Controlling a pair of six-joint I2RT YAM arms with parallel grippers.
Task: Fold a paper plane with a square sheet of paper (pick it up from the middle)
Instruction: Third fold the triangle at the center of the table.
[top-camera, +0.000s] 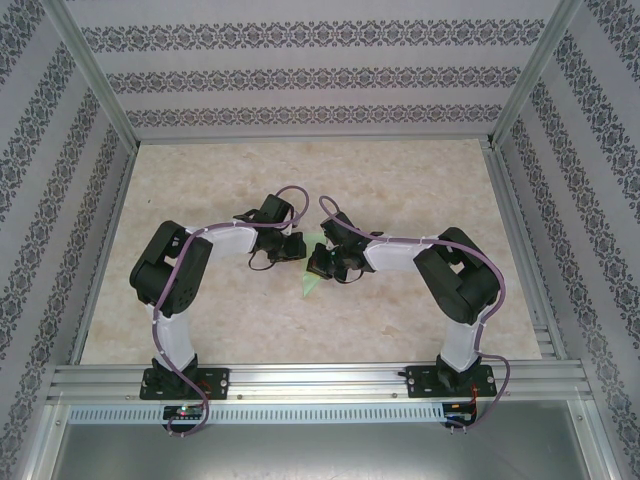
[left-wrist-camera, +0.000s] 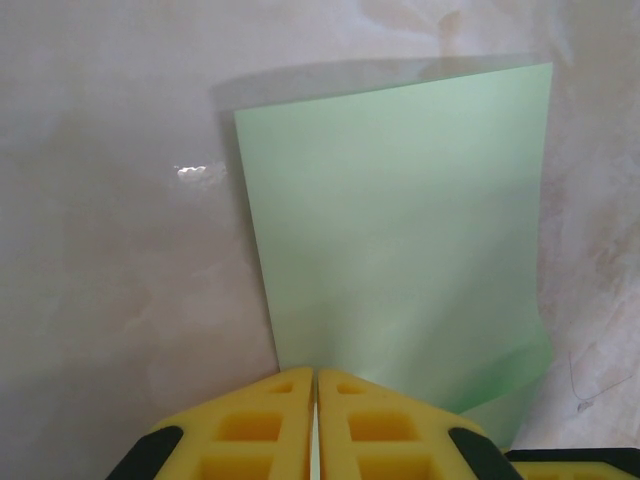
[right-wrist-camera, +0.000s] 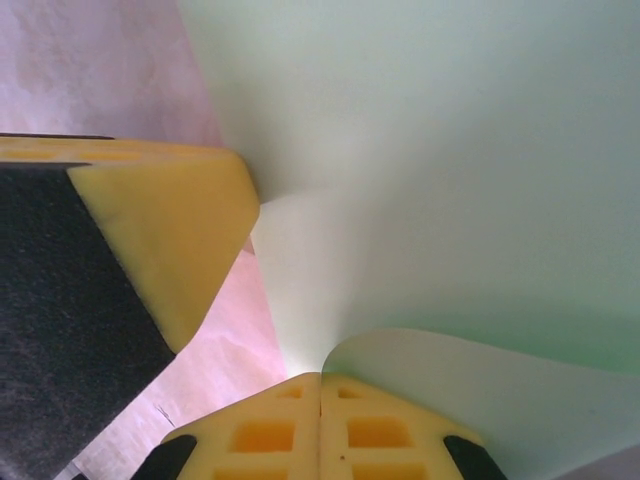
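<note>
1. Pale green sheet (left-wrist-camera: 400, 230) over the middle of the marbled table (top-camera: 400, 180), between the two arms, shadow cast beneath.
2. Left gripper (left-wrist-camera: 316, 378) slightly open at the sheet's near edge.
3. Right gripper (right-wrist-camera: 320, 380) clamped on a curled edge.

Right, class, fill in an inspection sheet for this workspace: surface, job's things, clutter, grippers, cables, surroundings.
Surface: pale marbled table top.
Job's things: pale green square sheet of paper, held by the right gripper only, curling near it.
Clutter: nothing seen.
Grippers: left gripper slightly open at the sheet's edge; right gripper shut on the sheet.
Cables: purple cables, none seen touching the paper.
Surroundings: patterned walls, aluminium frame.
</note>
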